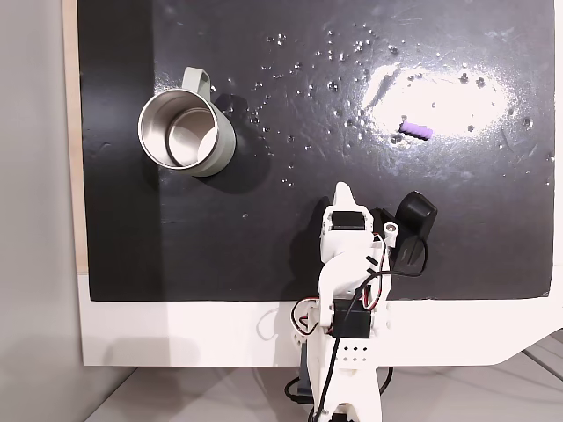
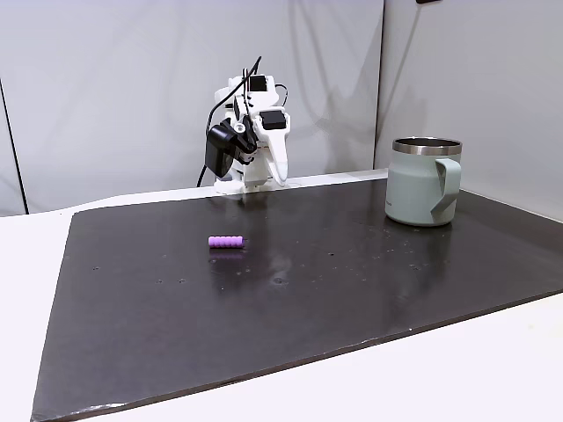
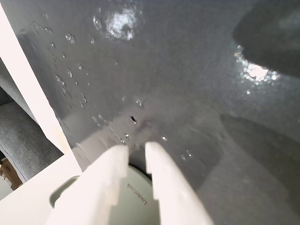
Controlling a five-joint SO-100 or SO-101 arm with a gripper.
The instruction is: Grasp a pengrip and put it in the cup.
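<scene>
The purple ridged pengrip (image 1: 416,130) lies flat on the black mat, in the glare at the right of a fixed view; it also shows as the pengrip (image 2: 226,242) left of centre. The pale grey-green steel cup (image 1: 224,145) stands upright at the far left, handle up, nothing inside. In another fixed view the cup (image 2: 418,189) stands at the right. My white gripper (image 1: 343,187) is folded back near the arm's base, well away from both. In the wrist view the gripper (image 3: 136,149) has only a narrow slit between its fingers and holds nothing, with the cup (image 3: 136,194) below.
The black mat (image 1: 352,255) covers most of a white table (image 1: 176,334). The arm's base (image 1: 347,352) stands at the mat's near edge, with a black camera (image 1: 413,224) beside the wrist. Small dents and water-like specks dot the mat.
</scene>
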